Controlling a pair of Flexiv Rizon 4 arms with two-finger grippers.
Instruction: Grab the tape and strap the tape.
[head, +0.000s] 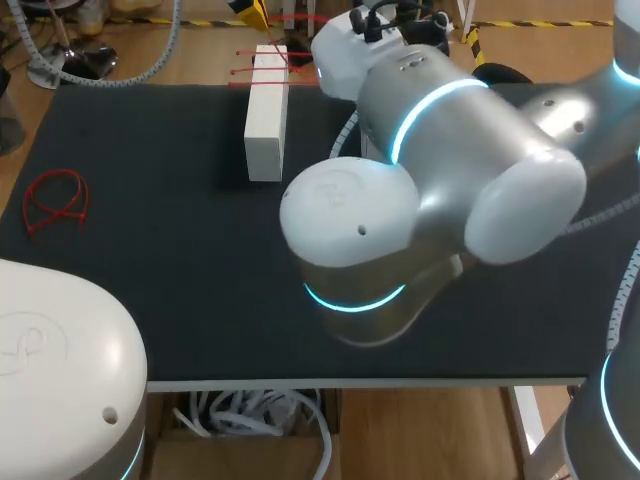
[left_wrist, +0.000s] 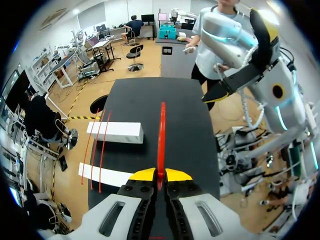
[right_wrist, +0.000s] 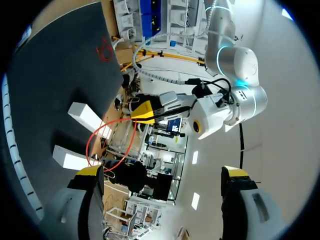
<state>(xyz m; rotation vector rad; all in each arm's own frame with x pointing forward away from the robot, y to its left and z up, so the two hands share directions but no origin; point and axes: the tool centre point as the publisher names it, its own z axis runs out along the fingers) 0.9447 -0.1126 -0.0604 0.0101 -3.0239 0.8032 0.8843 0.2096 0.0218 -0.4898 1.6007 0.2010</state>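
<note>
The left claw (left_wrist: 160, 175) is clenched on the tape (left_wrist: 161, 135), its yellow tips pinching the red strip from two sides. From there the tape runs straight out ahead of the claw, over the bench (left_wrist: 150, 95). In the right wrist view it curls into a loose loop under that same claw.

Just beside the tape lie two white blocks (left_wrist: 115, 132), one nearer the claw than the other. Thin red strands (left_wrist: 100, 150) cross both of them, though it cannot be told whether they go all the way round.

The right claw (right_wrist: 162, 172) is released, fingers wide apart with nothing between them, and sits well off the bench. A spare loop (head: 55, 200) of red tape lies alone near the bench's left edge, well apart from the blocks.

As for progress, the grab looks done, since the left claw has the tape in hand. The strapping seems done too: the held length is already closed into a loop, like the one lying on the bench. What likely remains is carrying it to the bench's left side and laying it down by the other loop (probably work for the left claw).
</note>
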